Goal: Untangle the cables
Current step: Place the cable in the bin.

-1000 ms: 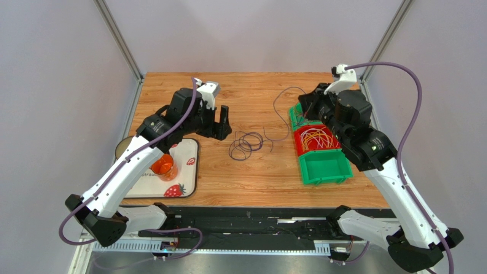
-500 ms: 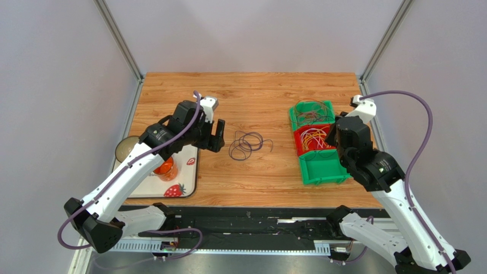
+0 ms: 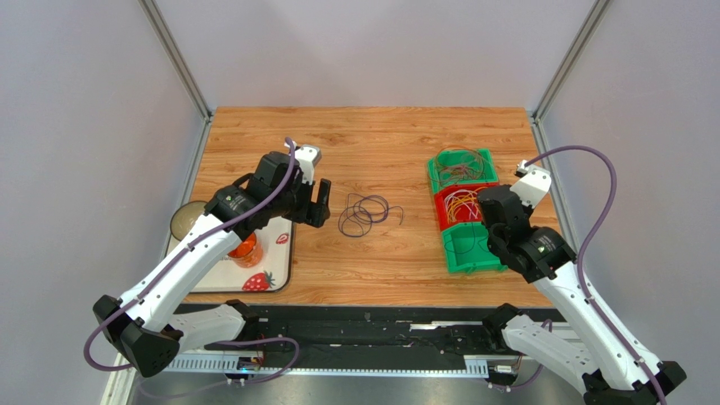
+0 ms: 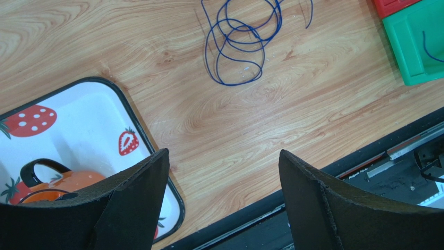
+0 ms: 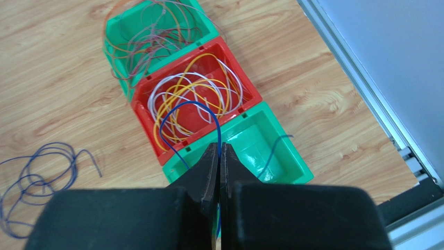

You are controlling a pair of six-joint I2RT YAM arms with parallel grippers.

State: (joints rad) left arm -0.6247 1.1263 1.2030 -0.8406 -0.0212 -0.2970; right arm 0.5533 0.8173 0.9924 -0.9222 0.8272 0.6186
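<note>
Loosely looped thin purple cables (image 3: 364,214) lie on woodgrain tbl (image 3: 380,135).

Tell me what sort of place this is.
Probably a robot lab test cell. A left arm and a right arm are bolted at the near edge of a wooden table. Plain grey panels close it in, and plastic bins hold loose cables.

Wooden table (image 3: 372,135), few bits on it
Strawberry tray (image 3: 283,253) at the near left corner, a round dish (image 3: 180,221) just beside it on the left edge, purple cable loops (image 3: 362,213) lying loose around the middle, green-red-green row of bins (image 3: 473,260) by the right edge.
</note>
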